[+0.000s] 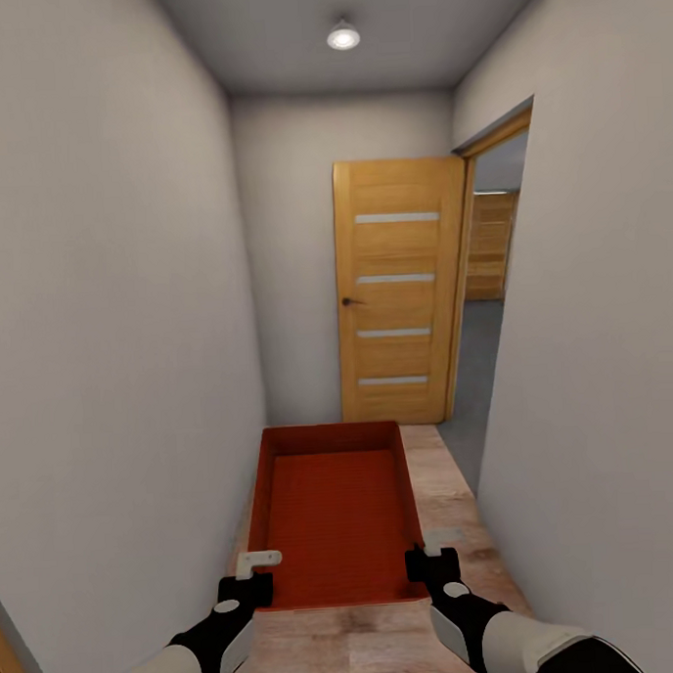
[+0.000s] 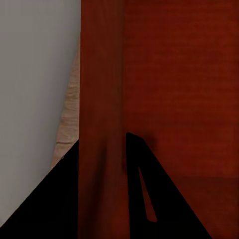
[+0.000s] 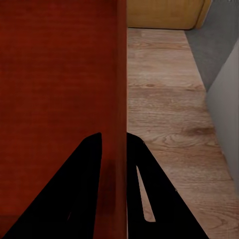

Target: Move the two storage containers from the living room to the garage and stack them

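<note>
Container [image 1: 336,508] carried between both pincers, long axis running ahead from them | left gripper [image 1: 251,572] pinching its left wall [image 2: 102,99] | right gripper [image 1: 431,558] pinching its right wall [image 3: 119,89] | open doorway [image 1: 496,300] ahead-right of right gripper, nearer that arm.

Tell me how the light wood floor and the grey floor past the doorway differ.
The wood plank floor is pale brown with visible grain; the grey floor is dark and plain. The wood floor lies under the held storage container in the corridor; the grey floor lies beyond the open door. Both look flat and level.
</note>
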You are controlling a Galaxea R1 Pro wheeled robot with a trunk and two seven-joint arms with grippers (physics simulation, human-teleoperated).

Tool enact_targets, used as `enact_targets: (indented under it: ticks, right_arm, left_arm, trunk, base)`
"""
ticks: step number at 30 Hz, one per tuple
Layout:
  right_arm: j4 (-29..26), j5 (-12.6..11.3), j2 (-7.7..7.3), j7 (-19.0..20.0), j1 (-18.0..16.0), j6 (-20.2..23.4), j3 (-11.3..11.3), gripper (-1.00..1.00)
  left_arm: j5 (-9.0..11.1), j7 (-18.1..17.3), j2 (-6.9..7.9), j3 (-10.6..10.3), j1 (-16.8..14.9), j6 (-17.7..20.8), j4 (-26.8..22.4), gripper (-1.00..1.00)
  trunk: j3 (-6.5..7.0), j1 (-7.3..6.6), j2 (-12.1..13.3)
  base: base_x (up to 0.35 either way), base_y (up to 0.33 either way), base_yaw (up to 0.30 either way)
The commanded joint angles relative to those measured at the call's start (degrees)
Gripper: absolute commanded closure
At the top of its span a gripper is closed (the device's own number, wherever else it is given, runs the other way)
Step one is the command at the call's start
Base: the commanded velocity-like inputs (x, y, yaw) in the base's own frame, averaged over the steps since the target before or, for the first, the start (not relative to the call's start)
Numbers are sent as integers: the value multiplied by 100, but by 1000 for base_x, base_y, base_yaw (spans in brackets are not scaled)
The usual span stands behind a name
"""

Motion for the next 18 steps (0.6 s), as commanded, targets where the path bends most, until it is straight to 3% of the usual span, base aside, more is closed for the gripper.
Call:
enact_targets:
  ticks: [1, 18]
  right_arm:
    - [-9, 61, 46, -2, -8, -1, -319, 100]
    - [-9, 61, 46, -2, -8, -3, -320, 100]
  left_arm:
    - [49, 32, -4, -19, -3, -4, 5, 100]
    - [49, 32, -4, -19, -3, -5, 5, 100]
  trunk:
    - [-10, 5, -9]
    - [-10, 5, -9]
  base:
    - [321, 0, 0]
    - [321, 0, 0]
